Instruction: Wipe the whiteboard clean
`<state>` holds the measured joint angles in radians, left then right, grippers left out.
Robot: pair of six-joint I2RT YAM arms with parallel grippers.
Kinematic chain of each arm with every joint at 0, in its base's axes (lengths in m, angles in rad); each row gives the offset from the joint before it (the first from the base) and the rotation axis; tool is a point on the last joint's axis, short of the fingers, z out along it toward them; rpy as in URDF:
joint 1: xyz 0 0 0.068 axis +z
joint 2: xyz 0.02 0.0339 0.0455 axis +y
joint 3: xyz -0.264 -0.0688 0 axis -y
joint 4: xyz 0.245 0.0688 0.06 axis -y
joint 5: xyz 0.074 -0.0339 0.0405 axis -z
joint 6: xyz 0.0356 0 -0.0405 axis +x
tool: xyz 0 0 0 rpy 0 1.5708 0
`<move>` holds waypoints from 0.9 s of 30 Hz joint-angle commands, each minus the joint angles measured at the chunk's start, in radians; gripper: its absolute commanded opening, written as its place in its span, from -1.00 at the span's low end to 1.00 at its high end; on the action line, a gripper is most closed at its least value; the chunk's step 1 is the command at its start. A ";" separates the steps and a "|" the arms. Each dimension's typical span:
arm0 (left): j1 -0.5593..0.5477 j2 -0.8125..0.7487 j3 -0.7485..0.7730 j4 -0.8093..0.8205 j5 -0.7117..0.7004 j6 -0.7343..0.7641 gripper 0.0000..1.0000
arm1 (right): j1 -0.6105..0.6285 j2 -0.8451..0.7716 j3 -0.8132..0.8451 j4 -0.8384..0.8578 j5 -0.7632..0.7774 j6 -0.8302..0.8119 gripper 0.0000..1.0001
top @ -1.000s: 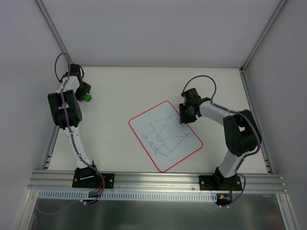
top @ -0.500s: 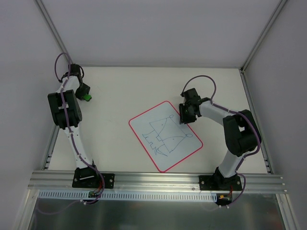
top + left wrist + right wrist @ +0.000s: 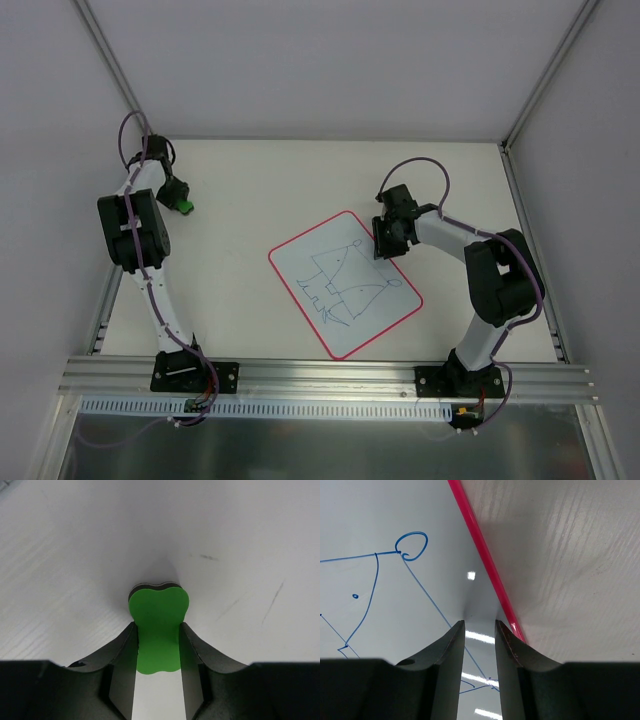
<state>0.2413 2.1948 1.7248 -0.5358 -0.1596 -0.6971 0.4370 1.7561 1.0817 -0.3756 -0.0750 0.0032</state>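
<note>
Whiteboard (image 3: 345, 285) lies flat on the tabletop (image 3: 250, 190), turned at an angle, roughly mid-tabletop. Blue line drawing (image 3: 335, 270) covers most of it. Right claw (image 3: 479, 623) sits tips-down on the whiteboard's far-right edge, just inside the red border (image 3: 487, 562). Its 2 fingers are slightly apart with nothing between them. Left claw (image 3: 157, 625) is well apart from the whiteboard, to its far left. It is clamped on the green eraser (image 3: 159, 610), with a finger against each side. The eraser's front end sticks out past the fingertips, over the bare tabletop.
</note>
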 commanded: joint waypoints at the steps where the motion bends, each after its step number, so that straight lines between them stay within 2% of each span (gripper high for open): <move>1: -0.060 -0.142 -0.040 -0.009 0.069 0.108 -0.92 | 0.011 -0.021 -0.011 -0.013 0.001 0.006 -0.32; 5: -0.183 -0.225 -0.102 -0.010 0.092 0.231 -0.90 | 0.011 -0.018 -0.012 -0.013 0.018 0.004 -0.33; 11: -0.456 -0.317 -0.243 -0.009 0.152 0.370 -0.89 | 0.009 -0.026 -0.025 -0.009 0.029 0.006 -0.33; 17: -0.712 -0.356 -0.324 -0.006 0.187 0.439 -0.88 | 0.009 -0.027 -0.034 -0.006 0.041 0.004 -0.33; 21: -0.815 -0.362 -0.375 0.014 0.175 0.462 -0.81 | 0.009 -0.027 -0.039 -0.002 0.049 0.004 -0.33; 25: -0.859 -0.357 -0.419 0.053 0.187 0.459 -0.79 | 0.009 -0.026 -0.046 0.004 0.043 0.011 -0.33; 27: -0.875 -0.354 -0.435 0.066 0.172 0.462 -0.69 | 0.009 -0.027 -0.052 0.009 0.038 0.012 -0.34</move>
<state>-0.6231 1.8816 1.3132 -0.4999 0.0185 -0.2665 0.4404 1.7451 1.0588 -0.3492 -0.0589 0.0055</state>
